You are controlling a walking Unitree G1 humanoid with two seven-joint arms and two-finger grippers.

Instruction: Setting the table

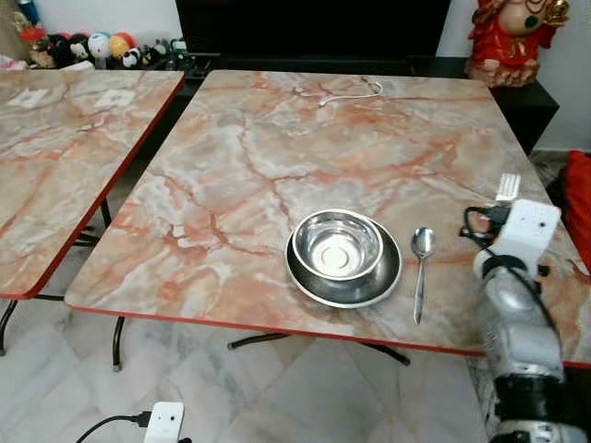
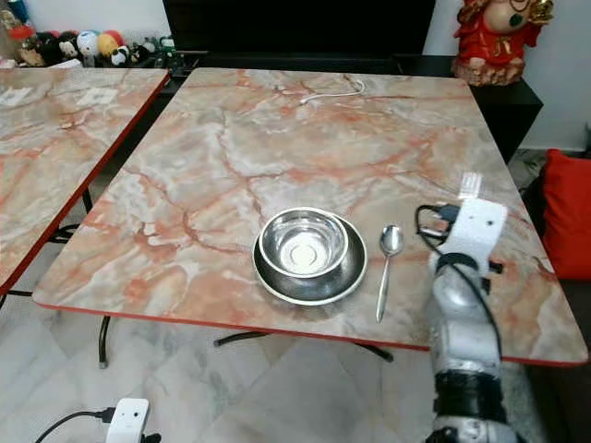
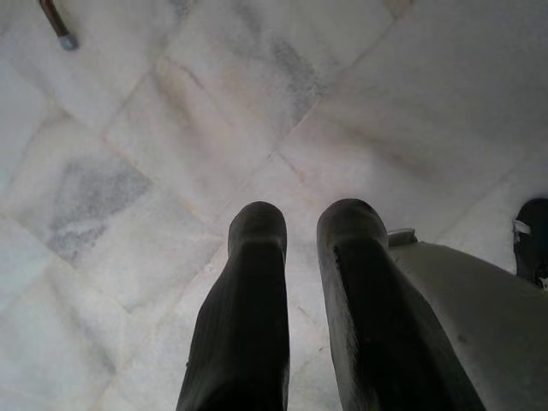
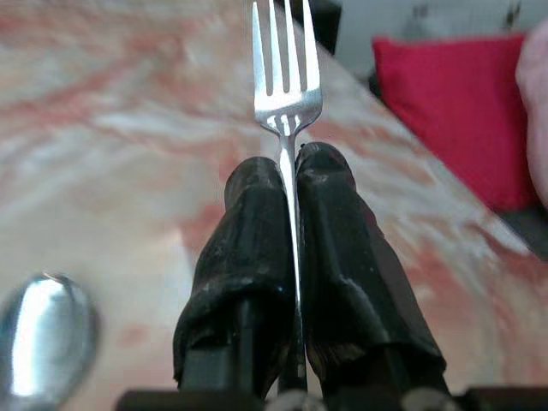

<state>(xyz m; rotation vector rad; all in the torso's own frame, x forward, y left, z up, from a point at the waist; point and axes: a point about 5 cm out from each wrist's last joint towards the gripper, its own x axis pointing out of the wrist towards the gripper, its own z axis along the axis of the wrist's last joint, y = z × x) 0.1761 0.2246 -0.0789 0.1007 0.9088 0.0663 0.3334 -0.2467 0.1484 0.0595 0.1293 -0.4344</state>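
A steel bowl (image 1: 336,245) sits in a steel plate (image 1: 305,277) near the front edge of the marble table (image 1: 277,157). A spoon (image 1: 420,268) lies just right of the plate, bowl end away from me. My right gripper (image 4: 289,175) is shut on a silver fork (image 4: 285,77), held over the table to the right of the spoon; the fork's tines (image 1: 508,186) stick out past the white wrist. My left gripper (image 3: 300,227) hangs beside me over the white tiled floor, its two fingers a little apart with nothing between them.
A second marble table (image 1: 65,138) stands to the left with a gap between. A white cable (image 1: 351,94) lies at the far table edge. A red cushion (image 2: 565,212) is at right, a red figurine (image 1: 512,37) at back right. My white left wrist is above the floor.
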